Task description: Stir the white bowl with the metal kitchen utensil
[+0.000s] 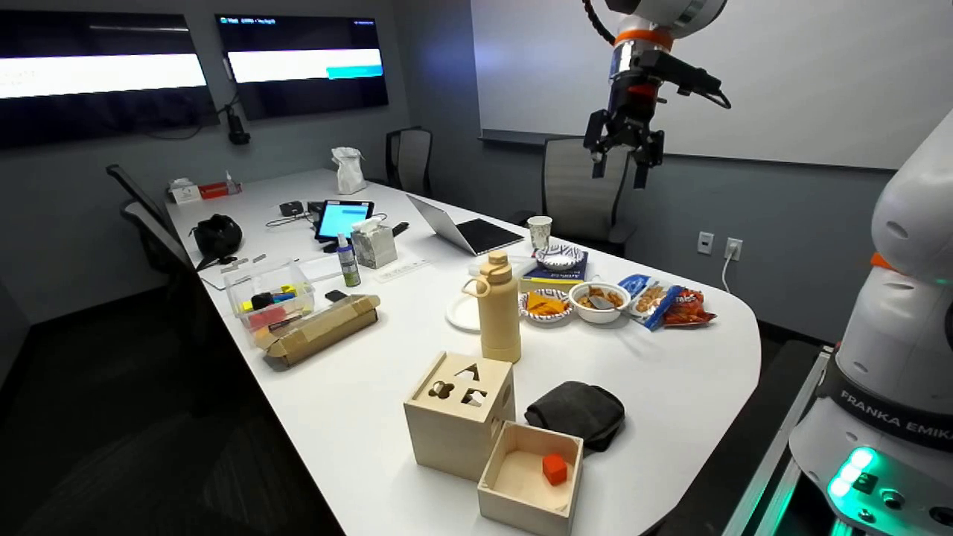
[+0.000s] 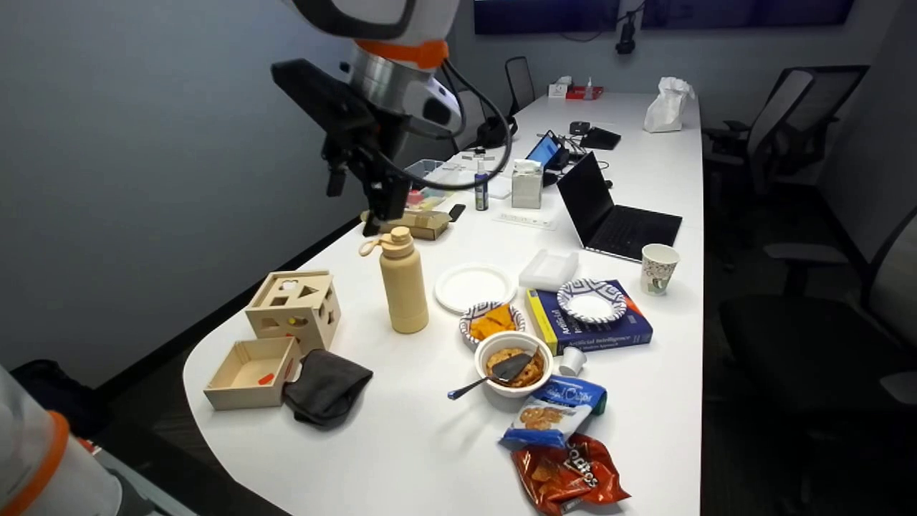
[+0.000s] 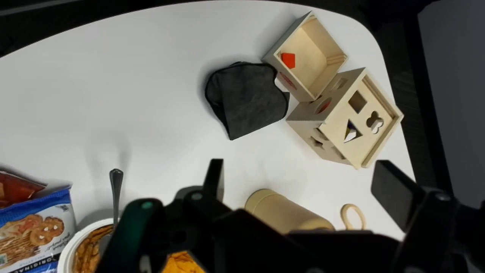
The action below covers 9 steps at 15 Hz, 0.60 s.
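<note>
Your end effector [image 1: 620, 171] hangs well above the table [image 3: 132, 87], its fingers spread wide. Below it and off to one side sits the white bowl [image 2: 514, 393], with the metal utensil [image 2: 510, 368] resting in it, handle poking out over the rim. In the wrist view you have broad open room between the white bowl and the dark cloth [image 3: 250, 98], reaching ahead of the fingertips to the table's rounded edge. On the end effector's opposite side, the wooden box [image 3: 338, 120] and wooden tray [image 3: 312, 62] stand near that edge. The upright bottle [image 2: 405, 294] stands below the end effector; you can't tell the gap over its lid. The patterned bowl [image 2: 470, 326] and blue bag [image 2: 559, 408] sit just beside the white bowl. Your wrist view cuts off the white bowl, and the end effector partly hides the utensil's head; an exterior view shows that head lying on the food [image 2: 530, 376]. Both exterior views also give you the laptop [image 2: 634, 229] and book [image 2: 634, 330], and an exterior view shows the whiteboard [image 1: 804, 82] behind the end effector.
</note>
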{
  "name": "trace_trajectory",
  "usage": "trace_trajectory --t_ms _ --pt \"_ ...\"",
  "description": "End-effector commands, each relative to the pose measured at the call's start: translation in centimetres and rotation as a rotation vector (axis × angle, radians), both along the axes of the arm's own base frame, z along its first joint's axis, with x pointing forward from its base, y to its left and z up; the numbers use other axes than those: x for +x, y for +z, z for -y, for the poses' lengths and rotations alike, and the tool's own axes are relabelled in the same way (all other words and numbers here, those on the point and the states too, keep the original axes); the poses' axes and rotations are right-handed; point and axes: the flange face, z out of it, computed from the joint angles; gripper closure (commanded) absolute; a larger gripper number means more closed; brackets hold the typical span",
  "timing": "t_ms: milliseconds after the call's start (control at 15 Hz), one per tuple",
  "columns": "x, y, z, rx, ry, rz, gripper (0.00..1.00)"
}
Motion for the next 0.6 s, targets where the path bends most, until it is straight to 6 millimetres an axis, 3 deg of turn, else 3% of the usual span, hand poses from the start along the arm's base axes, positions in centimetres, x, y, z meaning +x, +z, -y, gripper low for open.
trace_trajectory --t_ms 0,400,467,533 --pt "2.4 -5.4 5.2 0.070 -0.088 -0.028 0.00" --pt "2.4 -14.6 11.3 0.213 -0.210 -0.069 0.00" --pt "1.6 -12.9 9.4 0.162 -0.192 -0.073 0.00" --pt "1.6 -14.2 10.2 0.178 -0.202 -0.080 0.00"
